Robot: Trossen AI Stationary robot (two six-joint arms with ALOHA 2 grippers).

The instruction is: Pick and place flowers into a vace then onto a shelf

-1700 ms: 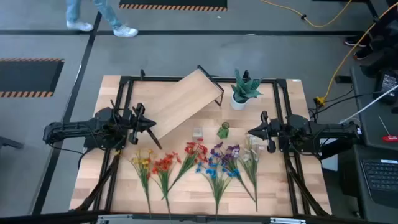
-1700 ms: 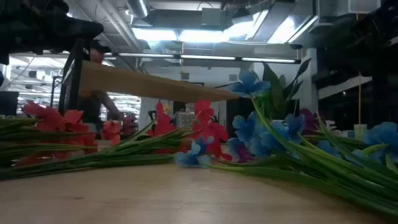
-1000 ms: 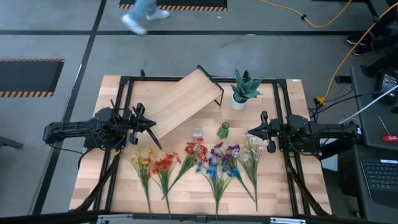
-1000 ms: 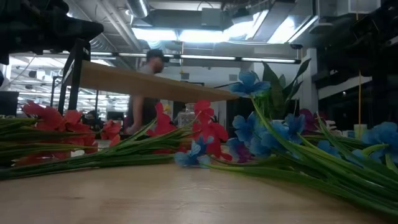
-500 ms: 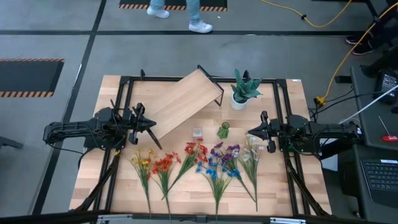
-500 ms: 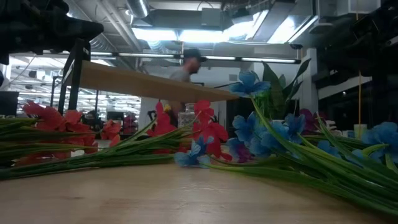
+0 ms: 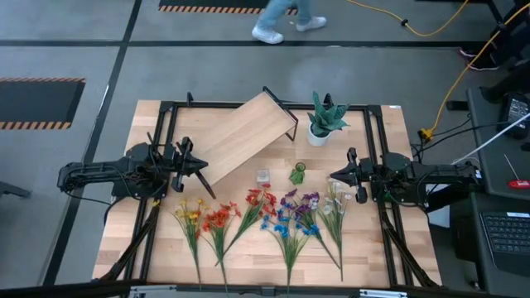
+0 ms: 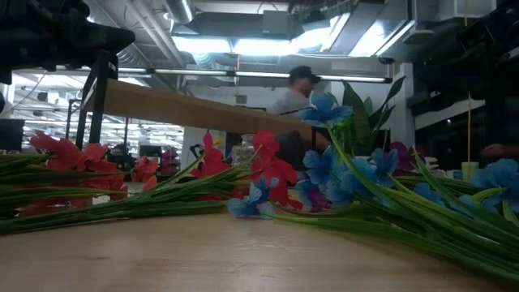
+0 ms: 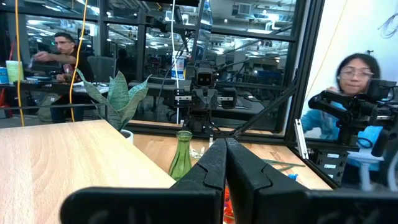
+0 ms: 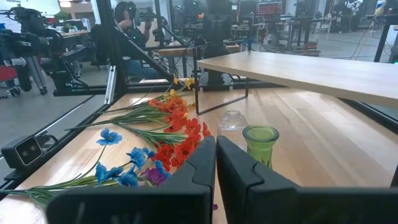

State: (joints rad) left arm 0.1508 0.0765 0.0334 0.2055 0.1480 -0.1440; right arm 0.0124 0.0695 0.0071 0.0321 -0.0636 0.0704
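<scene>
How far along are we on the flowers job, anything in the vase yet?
Nothing is done yet. The flowers all lie flat on the table, the green vase stands empty, and the shelf holds nothing. Nothing is in hand: the left claw and right claw are shut and empty. Every step remains.

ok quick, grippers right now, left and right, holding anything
left gripper: closed, holding nothing, parked at the table's left side.
right gripper: closed, holding nothing, parked at the table's right side.
</scene>
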